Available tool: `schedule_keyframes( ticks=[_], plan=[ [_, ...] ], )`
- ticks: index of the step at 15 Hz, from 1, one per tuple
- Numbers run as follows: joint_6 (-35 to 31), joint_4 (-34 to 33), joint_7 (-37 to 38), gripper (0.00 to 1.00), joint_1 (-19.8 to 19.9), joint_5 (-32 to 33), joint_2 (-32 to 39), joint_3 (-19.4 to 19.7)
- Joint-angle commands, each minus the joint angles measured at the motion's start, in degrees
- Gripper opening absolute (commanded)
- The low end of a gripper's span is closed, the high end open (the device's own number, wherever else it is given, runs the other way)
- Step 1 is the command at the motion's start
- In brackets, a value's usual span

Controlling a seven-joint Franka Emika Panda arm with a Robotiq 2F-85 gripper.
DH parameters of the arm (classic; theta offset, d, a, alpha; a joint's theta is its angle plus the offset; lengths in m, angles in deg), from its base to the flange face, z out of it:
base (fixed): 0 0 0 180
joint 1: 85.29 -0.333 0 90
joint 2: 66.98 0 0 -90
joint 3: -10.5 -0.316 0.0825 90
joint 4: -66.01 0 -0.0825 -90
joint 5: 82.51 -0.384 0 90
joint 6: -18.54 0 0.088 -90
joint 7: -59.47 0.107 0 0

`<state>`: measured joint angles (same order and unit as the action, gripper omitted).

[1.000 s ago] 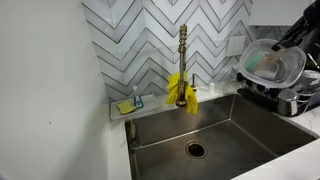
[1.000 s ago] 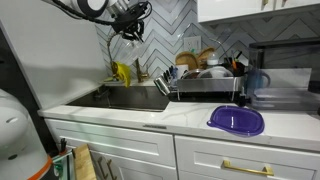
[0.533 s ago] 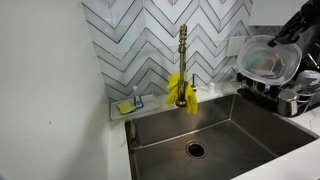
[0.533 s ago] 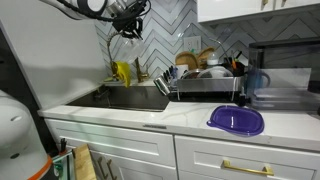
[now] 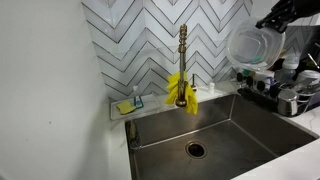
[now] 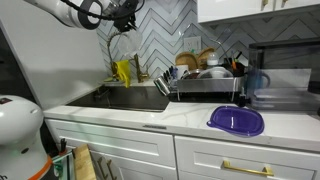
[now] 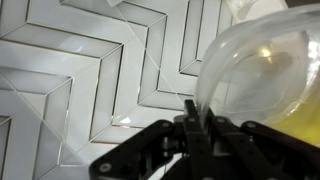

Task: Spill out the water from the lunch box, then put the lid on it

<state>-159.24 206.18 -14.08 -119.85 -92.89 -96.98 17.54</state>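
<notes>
Above the sink, high against the chevron tile, the gripper is clamped tight on the rim of the lunch box. We see the box tipped on its side with its mouth turned sideways, hanging clear of the sink and of the faucet. In the wrist view the two fingers meet on one thin edge of the clear plastic, and nothing else supports it.

Handling, as we judge it:
- The plastic is thin and see-through, so the box is probably light once empty.
- The walls are likely to flex, and the darker rim is the stiffest part.
- Wet plastic is slick. A pinch on one edge lets the box pivot or slide between the pads if swung fast.
- We would hold it on the rim, as now, mid-side rather than at a rounded corner.
- The yellow glove behind shows through the plastic, and we cannot tell whether water remains.

The purple lid lies flat on the counter, in front of the dish rack and well apart from the box.
</notes>
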Motion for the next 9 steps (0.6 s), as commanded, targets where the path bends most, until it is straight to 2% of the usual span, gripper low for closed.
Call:
schedule_keyframes(
  ticks=[1, 5, 9],
  plan=[
    [-7.8, 2.6, -4.4, 0.02, -8.0, -0.7, -1.9, 5.4],
    [-13.1, 3.1, -5.9, 0.02, -15.2, 1.0, -2.3, 10.6],
    [-16.2, 3.1, -7.3, 0.02, -19.7, 2.2, -2.6, 14.3]
  ],
)
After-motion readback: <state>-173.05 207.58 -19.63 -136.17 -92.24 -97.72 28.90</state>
